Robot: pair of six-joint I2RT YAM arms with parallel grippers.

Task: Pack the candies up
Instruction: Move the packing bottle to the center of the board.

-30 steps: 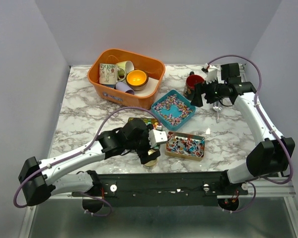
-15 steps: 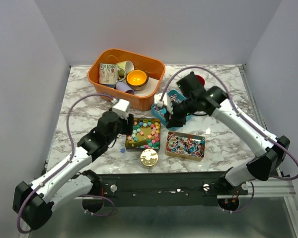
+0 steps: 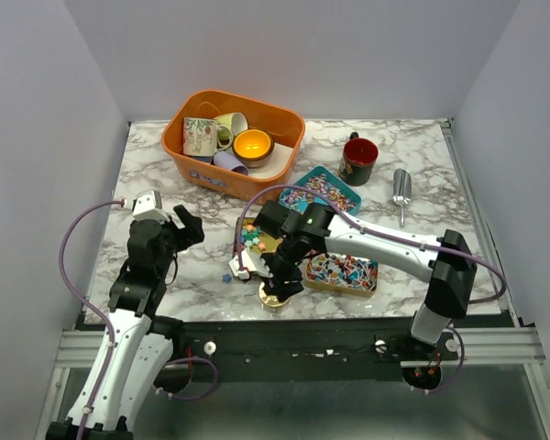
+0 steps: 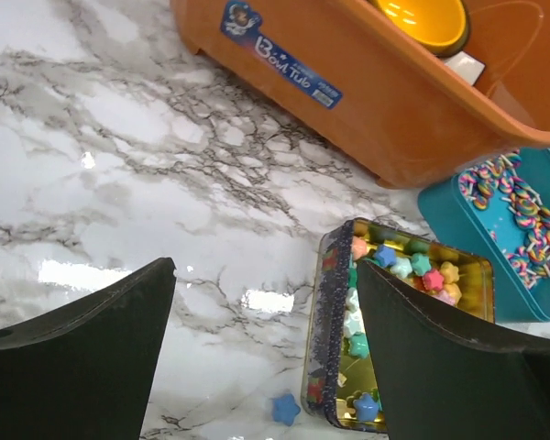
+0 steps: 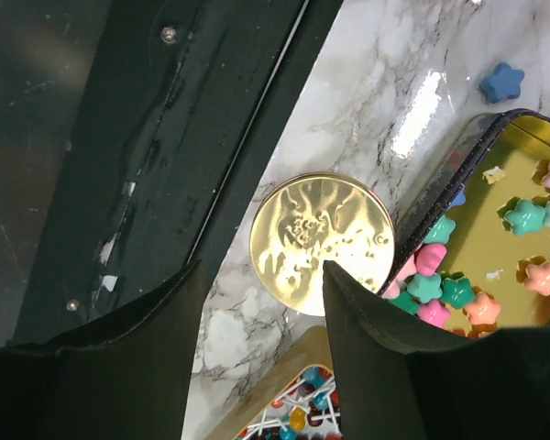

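My right fingers (image 5: 394,367) hang spread, empty, over the gold disc (image 5: 322,240) beside the star candies (image 5: 458,291), likely to lift it; left fingers (image 4: 82,348) gape idle.

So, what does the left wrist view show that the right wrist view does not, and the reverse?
Only left wrist: the orange bin and the teal tray of confetti sweets. Only right wrist: the gold disc, lollipops and the black rail. Both: the tin of star sweets, the loose blue star, marble table.
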